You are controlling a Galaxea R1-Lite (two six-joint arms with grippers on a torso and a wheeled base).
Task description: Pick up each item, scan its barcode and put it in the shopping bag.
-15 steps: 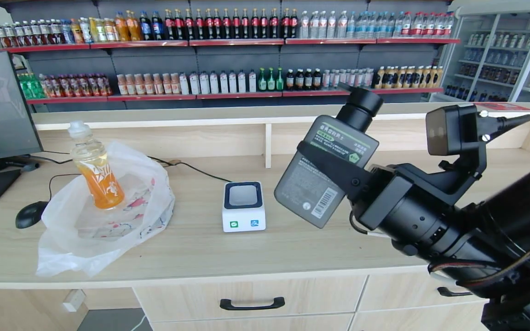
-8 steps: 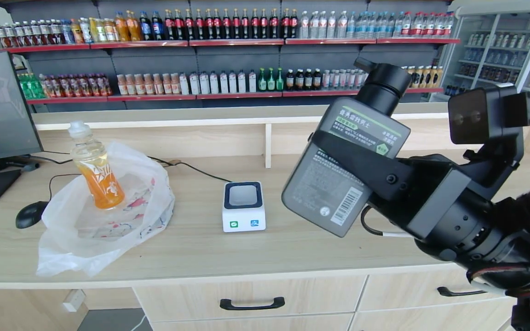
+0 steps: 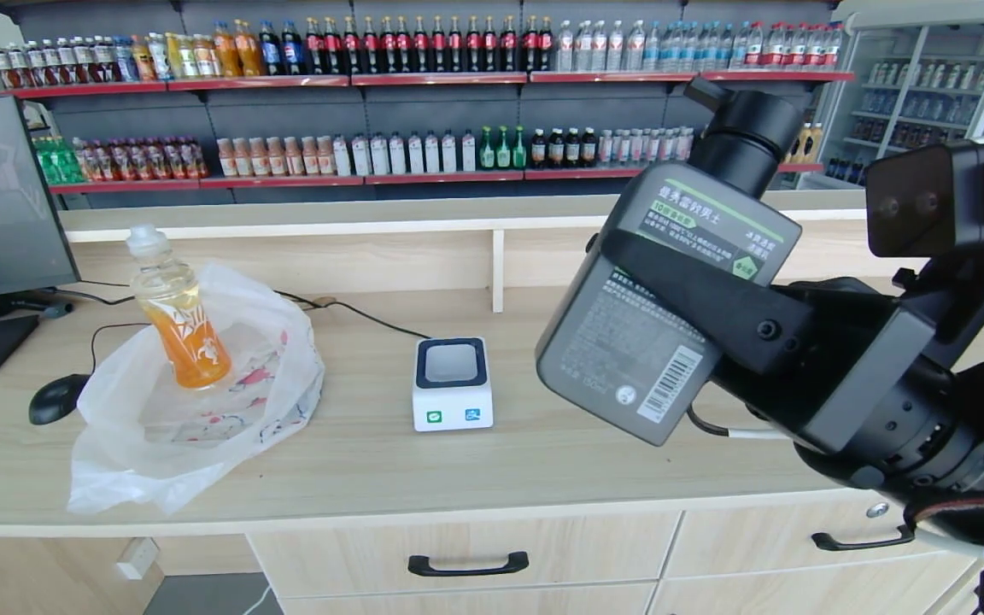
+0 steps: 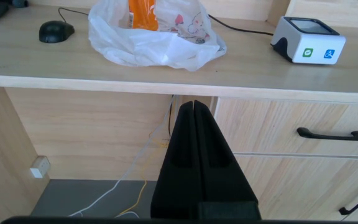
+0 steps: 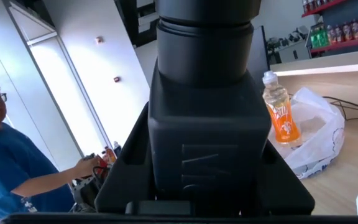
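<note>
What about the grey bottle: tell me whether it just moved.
Yes. The grey bottle in the right gripper rose and shifted right, away from the scanner.

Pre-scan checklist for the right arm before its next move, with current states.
1. Grip: right gripper shut on the grey bottle: ok.
2. Label: barcode clear of the gripper: ok.
3. Aim: barcode turned to the scanner: not ok; it faces the head camera, right of the scanner.
4. Window on the scanner uncovered: ok.
5. Drop spot: shopping bag open wide enough, with the drink bottle in it: cannot tell.
6. Other arm: left gripper shut, in front of the counter edge: ok.
</note>
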